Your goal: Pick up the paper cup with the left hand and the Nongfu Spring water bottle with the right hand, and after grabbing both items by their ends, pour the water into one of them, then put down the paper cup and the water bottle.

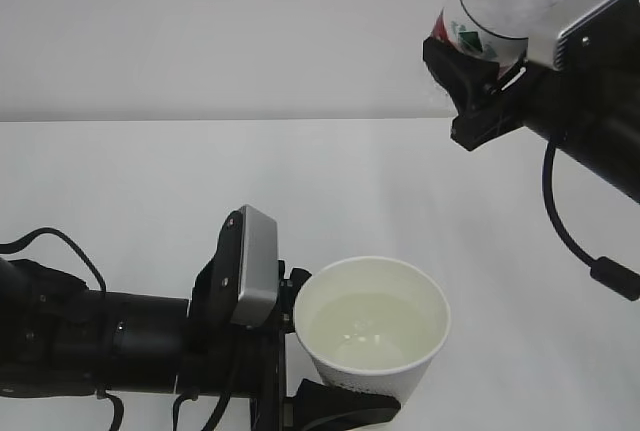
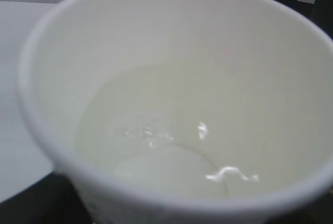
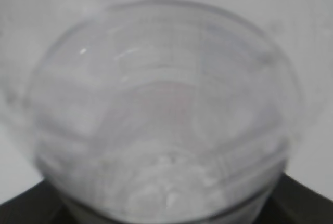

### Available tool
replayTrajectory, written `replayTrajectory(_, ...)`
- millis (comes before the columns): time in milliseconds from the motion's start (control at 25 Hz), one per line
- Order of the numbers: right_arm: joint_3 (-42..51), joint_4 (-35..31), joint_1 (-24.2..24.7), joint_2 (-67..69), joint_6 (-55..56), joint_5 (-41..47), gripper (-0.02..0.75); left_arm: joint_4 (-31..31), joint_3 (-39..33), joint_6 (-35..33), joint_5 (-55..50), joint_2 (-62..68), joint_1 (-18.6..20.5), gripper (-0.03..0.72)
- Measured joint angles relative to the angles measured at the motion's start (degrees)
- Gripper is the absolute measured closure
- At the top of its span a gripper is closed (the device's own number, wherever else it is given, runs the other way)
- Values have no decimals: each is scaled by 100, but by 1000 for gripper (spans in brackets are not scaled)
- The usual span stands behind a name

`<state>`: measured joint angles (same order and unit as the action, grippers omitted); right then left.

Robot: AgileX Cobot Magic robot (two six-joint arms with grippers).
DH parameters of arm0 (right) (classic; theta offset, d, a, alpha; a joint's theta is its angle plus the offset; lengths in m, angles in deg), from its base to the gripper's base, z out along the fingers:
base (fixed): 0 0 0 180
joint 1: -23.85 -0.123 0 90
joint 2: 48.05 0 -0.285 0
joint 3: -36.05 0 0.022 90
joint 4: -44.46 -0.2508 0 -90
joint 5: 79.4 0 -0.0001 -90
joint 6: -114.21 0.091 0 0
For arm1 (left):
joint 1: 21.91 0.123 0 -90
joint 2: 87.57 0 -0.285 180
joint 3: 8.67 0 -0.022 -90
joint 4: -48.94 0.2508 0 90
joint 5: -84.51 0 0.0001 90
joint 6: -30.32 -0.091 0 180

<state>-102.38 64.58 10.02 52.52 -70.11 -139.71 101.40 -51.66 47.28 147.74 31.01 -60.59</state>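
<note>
The white paper cup [image 1: 372,326] is held above the table at the bottom centre, with my left gripper [image 1: 338,353] shut on its lower side. Water [image 1: 368,329] lies in its pale cream bottom. The left wrist view looks straight into the paper cup [image 2: 171,37], with the water [image 2: 171,167] glinting at the bottom. High at the top right, my right gripper [image 1: 470,81] is shut on the Nongfu Spring water bottle [image 1: 492,9], which is tipped so its clear base faces the camera. Its red label shows at the left. The bottle [image 3: 161,109] fills the right wrist view, blurred.
The white table [image 1: 150,181] stretches back to a pale wall. A black cable [image 1: 570,236] hangs in a loop under the right arm. The left arm's grey camera block [image 1: 252,266] sits just left of the cup.
</note>
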Motion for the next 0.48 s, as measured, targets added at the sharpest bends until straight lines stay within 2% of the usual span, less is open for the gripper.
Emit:
replayTrajectory(200, 0, -162, 0, 0, 72, 26, 256, 0, 0, 0, 0, 0, 0, 124)
replayTrajectory(480, 0, -455, 0, 0, 71, 514, 256, 0, 0, 10, 0, 0, 0, 125)
